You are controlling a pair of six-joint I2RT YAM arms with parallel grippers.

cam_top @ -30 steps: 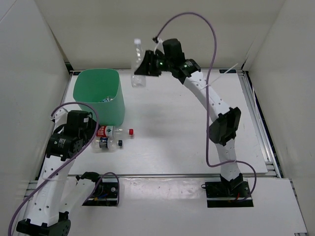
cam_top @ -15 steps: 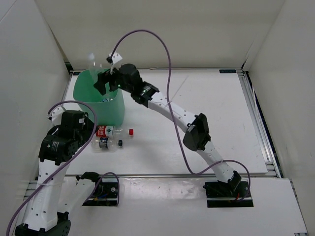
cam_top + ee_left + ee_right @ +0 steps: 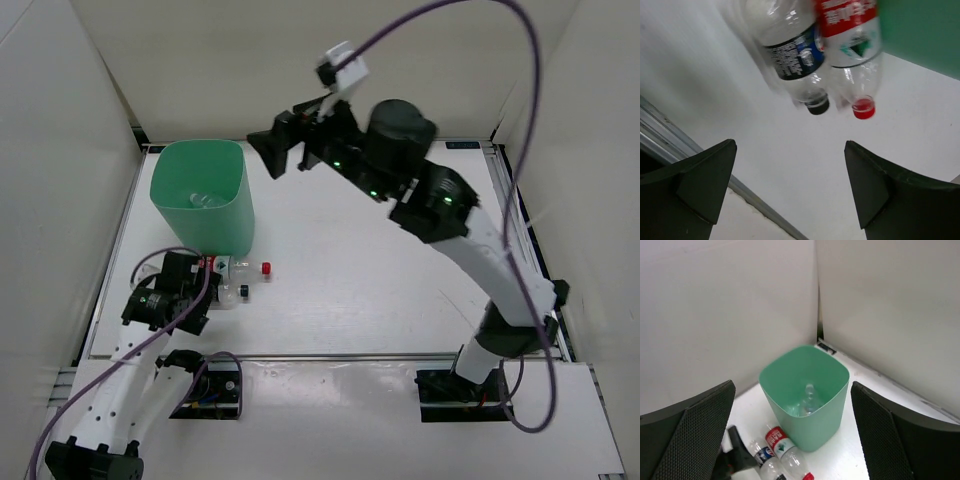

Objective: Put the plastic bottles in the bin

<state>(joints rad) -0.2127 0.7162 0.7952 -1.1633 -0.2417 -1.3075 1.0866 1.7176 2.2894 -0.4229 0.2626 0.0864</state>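
right gripper [image 3: 792, 385] jaws wide apart, nothing between them. Below: bin [image 3: 815, 432] upright, clear bottle [image 3: 808, 399] lying inside. red-label bottle [image 3: 783, 446] and blue-label bottle [image 3: 763, 456] lie side by side just beside the bin's base.

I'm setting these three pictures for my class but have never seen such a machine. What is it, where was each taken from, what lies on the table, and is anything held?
Two robot arms are bolted at the near edge of a white table, each ending in a two-finger gripper. One picture looks down from above and behind. The other two come from a camera on each wrist, so the dark shapes at their lower corners are the arm's own fingers. The mint-green bin stands far left, with clear bottles inside. Beside it lie a red-label bottle with a red cap and a dark-blue-label bottle with a black cap. The left gripper hangs open near their caps. The right gripper is raised and open. Neither holds anything.
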